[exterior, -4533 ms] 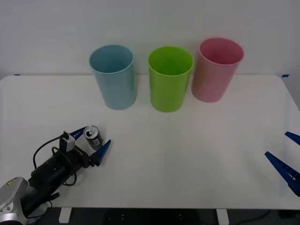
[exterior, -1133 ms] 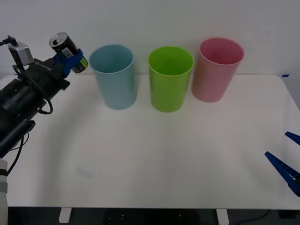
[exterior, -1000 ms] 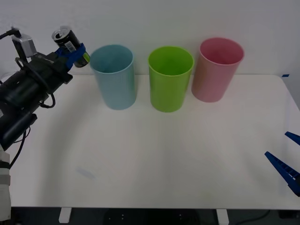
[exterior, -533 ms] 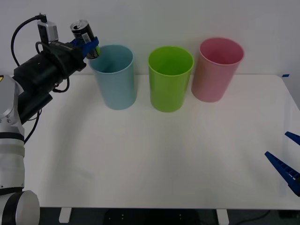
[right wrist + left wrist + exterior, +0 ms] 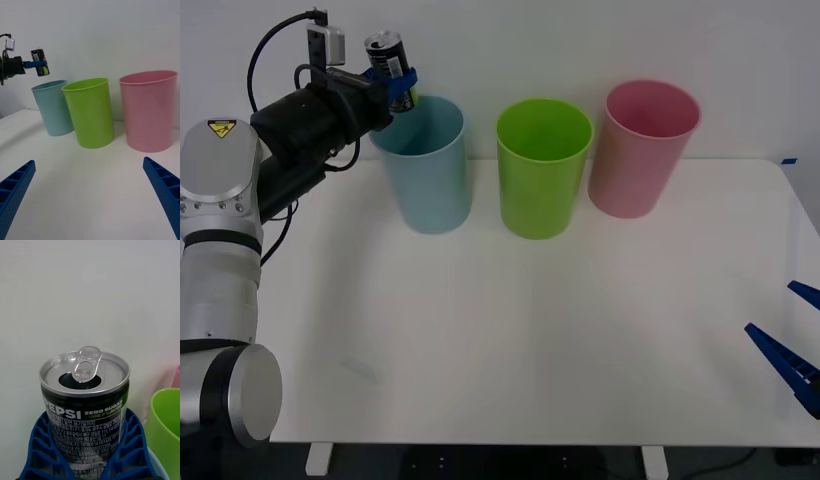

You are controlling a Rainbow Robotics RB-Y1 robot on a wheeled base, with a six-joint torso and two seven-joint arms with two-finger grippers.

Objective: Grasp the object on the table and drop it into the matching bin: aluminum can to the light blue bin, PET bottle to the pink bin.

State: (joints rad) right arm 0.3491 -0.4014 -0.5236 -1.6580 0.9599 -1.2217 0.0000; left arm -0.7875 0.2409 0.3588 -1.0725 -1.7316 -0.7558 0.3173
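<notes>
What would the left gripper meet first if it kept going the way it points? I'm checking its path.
Likely the back wall: the left gripper, holding the aluminum can, points across above the light blue bin; depth unclear.

Front view: from above the arms, looking forward and down over the table to the back wall; wide framing, all three bins in a row.
Right wrist view: raised above the table, facing the bins from their front; pink bin nearest.
Left wrist view: raised, very close behind the aluminum can, facing the wall.
Shared: light blue bin and lime green bin appear in front and right wrist views; lime green bin's rim edges the left wrist view.
</notes>
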